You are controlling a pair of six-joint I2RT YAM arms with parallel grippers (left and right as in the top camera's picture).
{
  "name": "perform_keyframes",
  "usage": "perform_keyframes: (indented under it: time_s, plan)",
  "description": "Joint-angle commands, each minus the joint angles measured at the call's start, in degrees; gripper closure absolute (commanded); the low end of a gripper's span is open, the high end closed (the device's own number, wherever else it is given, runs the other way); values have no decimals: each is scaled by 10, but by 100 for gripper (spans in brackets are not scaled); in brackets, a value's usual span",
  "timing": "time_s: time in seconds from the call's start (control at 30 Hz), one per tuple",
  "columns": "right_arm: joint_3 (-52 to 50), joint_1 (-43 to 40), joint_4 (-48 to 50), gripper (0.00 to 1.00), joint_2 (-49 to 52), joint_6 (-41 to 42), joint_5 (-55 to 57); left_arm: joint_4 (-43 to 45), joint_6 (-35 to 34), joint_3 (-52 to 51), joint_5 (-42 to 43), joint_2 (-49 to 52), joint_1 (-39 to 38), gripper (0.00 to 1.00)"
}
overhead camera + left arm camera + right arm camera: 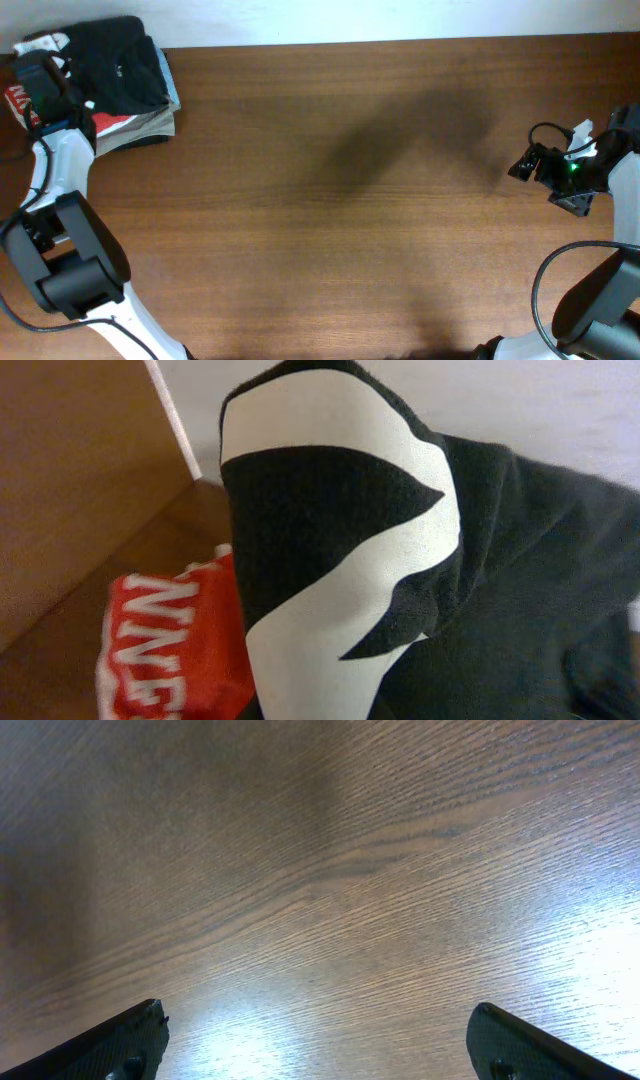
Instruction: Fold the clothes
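Note:
The clothes, a very dark T-shirt [125, 65] with a curving white print, lie bunched on top of a pile at the table's far left corner. In the left wrist view the T-shirt [330, 530] rises in a fold right up against the camera and hides the fingers. My left gripper [50, 52] sits at the pile's left edge, shut on that fold of dark cloth. My right gripper [520, 165] hovers far off at the right edge. It stands open [318, 1020] over bare wood, with nothing between its fingers [130, 1040].
A red shirt [170, 640] with white lettering lies under the dark one, and a folded khaki garment [155, 122] lies below it, on top of a black one. The brown wooden table [330, 200] meets a white wall [400, 390] behind the pile.

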Motion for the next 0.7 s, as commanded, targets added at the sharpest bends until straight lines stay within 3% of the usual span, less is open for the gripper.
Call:
perform_keyframes:
  time_s: [0.0, 0.07, 0.13, 0.17, 0.37, 0.4, 0.43, 0.5, 0.53, 0.67]
  plan:
    - [9, 0, 0, 1, -5, 4, 5, 9, -6, 17, -55, 25, 30, 88]
    - [9, 0, 0, 1, -5, 4, 5, 9, -6, 17, -66, 28, 40, 59]
    - [9, 0, 0, 1, -5, 4, 5, 15, -6, 17, -66, 27, 48, 39]
    - [9, 0, 0, 1, -5, 4, 5, 19, -6, 17, -66, 26, 50, 13]
    - [9, 0, 0, 1, -5, 4, 5, 26, -6, 28, -64, 6, 46, 13]
    - [9, 0, 0, 1, -5, 4, 5, 32, -6, 34, -62, 3, 43, 15]
    - [9, 0, 0, 1, -5, 4, 5, 40, -6, 38, -58, 1, 41, 31]
    - [9, 0, 0, 1, -5, 4, 5, 51, -6, 46, -34, 1, 37, 84]
    - [9, 0, 0, 2, -5, 4, 5, 55, -6, 46, -21, 3, 35, 96]
    - [9, 0, 0, 1, -5, 4, 5, 66, -6, 46, 50, 26, 34, 93]
